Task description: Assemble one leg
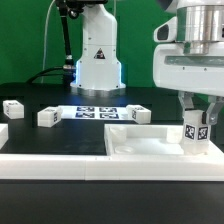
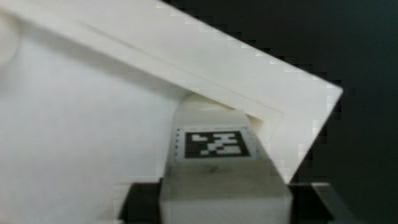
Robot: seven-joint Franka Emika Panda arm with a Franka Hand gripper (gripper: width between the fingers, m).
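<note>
The leg (image 1: 197,131) stands upright between my claw (image 1: 197,138) fingers, pinched on both sides, tag facing out, inside the tray-like part (image 1: 150,143) at its corner on the exterior view's right. It seems to touch the floor there, though that's unclear. Other legs (image 1: 46,117) lie near the marker board (image 1: 97,112).

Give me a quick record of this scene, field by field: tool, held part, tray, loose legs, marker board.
tool: shut on the leg
leg: upright, tagged, inside the tray's corner at the exterior view's right
tray: large, white, raised rims
loose legs: several on the dark table, towards the exterior view's left
marker board: flat, behind the tray
</note>
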